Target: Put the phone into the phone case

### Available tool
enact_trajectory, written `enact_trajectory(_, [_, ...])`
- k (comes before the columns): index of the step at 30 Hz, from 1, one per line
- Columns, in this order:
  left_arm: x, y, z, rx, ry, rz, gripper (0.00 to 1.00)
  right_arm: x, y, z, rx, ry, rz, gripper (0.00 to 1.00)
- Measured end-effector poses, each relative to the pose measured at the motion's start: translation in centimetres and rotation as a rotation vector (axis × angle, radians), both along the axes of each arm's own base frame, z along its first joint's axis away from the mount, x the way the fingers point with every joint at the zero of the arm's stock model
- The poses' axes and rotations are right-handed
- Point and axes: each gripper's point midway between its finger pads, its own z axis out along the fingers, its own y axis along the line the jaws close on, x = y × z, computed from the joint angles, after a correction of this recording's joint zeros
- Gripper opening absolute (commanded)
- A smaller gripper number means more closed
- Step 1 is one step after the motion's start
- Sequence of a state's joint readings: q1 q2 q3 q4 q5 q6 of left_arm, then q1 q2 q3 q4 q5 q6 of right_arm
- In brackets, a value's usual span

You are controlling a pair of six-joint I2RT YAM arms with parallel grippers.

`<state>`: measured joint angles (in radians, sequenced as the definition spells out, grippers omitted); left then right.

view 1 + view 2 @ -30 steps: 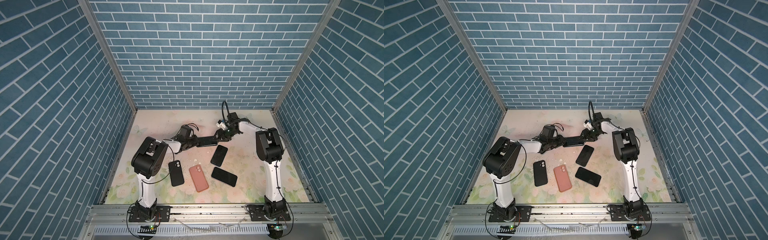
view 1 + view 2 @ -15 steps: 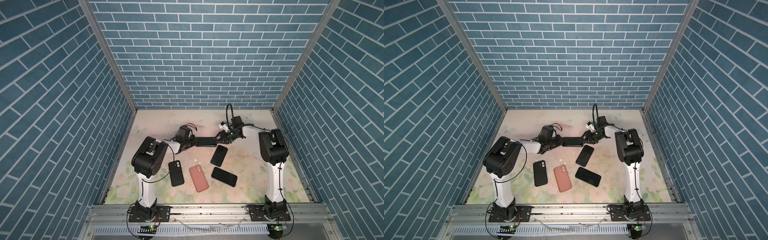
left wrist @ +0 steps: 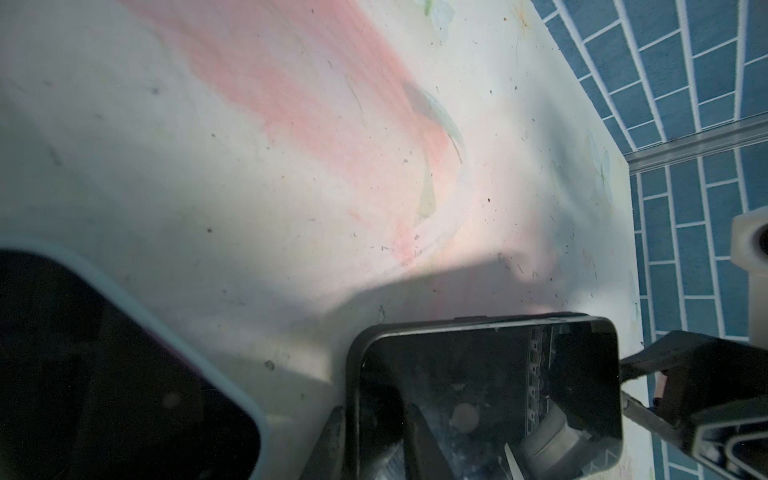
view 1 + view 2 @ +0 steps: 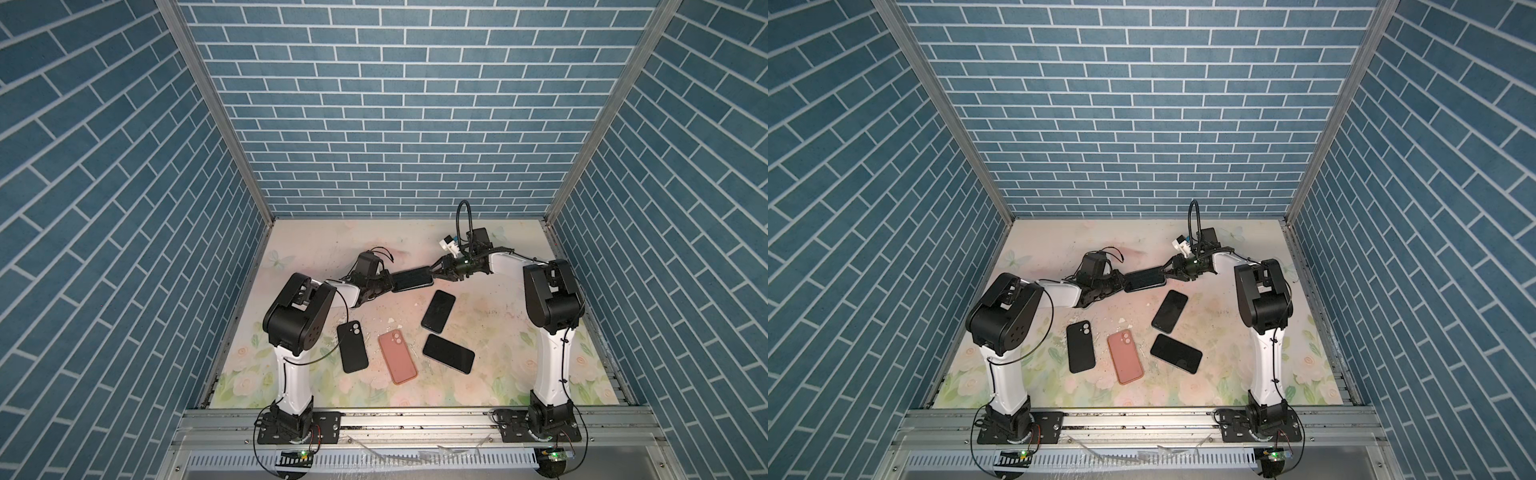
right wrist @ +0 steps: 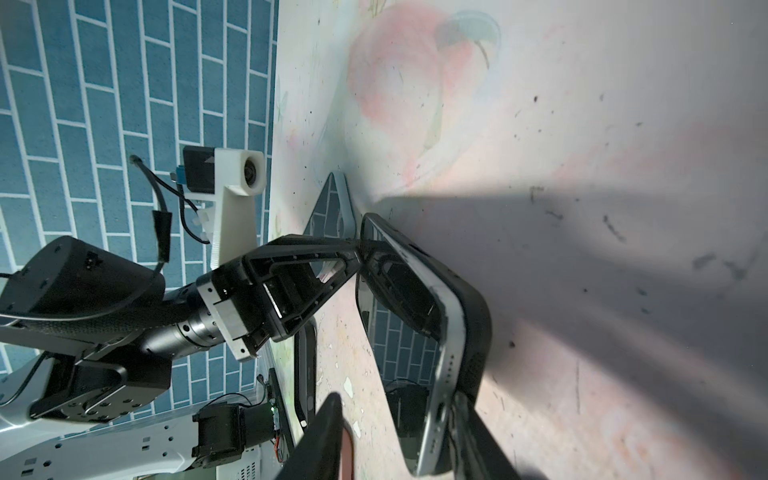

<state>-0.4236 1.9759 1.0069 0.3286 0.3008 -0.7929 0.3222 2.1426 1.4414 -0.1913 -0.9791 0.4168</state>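
Black-cased phone [image 4: 411, 279] is up off the floral table [image 4: 498, 332] toward the back, held tilted between the two arms, right end higher. The left gripper [image 4: 392, 284] has its jaws clamped on one short end, with one finger lying across the glass; the right wrist view shows that pretty clearly.

The right gripper [image 4: 434, 274] is at the opposite end, and its jaws straddle the phone without pinching it. One finger [image 5: 478, 449] sits against the back of the black case [image 5: 478, 307]. The other finger [image 5: 324, 436] is clear of the screen, with a visible gap.

The phone's silver edge shows along the case wall, but I can't tell if it's fully seated.

Lying flat nearer the front are a black back with a camera cutout [image 4: 352, 347] and a pink case [image 4: 397, 356] just beside it. There's also a dark phone [image 4: 438, 311] and a second dark phone [image 4: 449, 353], both screen up.
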Motion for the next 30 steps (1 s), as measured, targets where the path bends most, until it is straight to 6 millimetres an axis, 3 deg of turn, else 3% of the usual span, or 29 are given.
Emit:
enact_trajectory(9, [-0.1,-0.1,0.0,-0.005,0.003,-0.005,0.28,0.0,-0.5,-0.8,-0.026,0.019,-0.025,0.39])
enact_trajectory(19, [-0.1,-1.4,0.2,-0.075,-0.006,-0.054,0.28,0.8,-1.7,-4.1,-0.152,0.068,-0.069,0.40])
enact_trajectory(30, [-0.6,-1.6,0.7,-0.121,-0.006,-0.059,0.28,1.0,-1.9,-4.3,-0.174,0.055,-0.060,0.41])
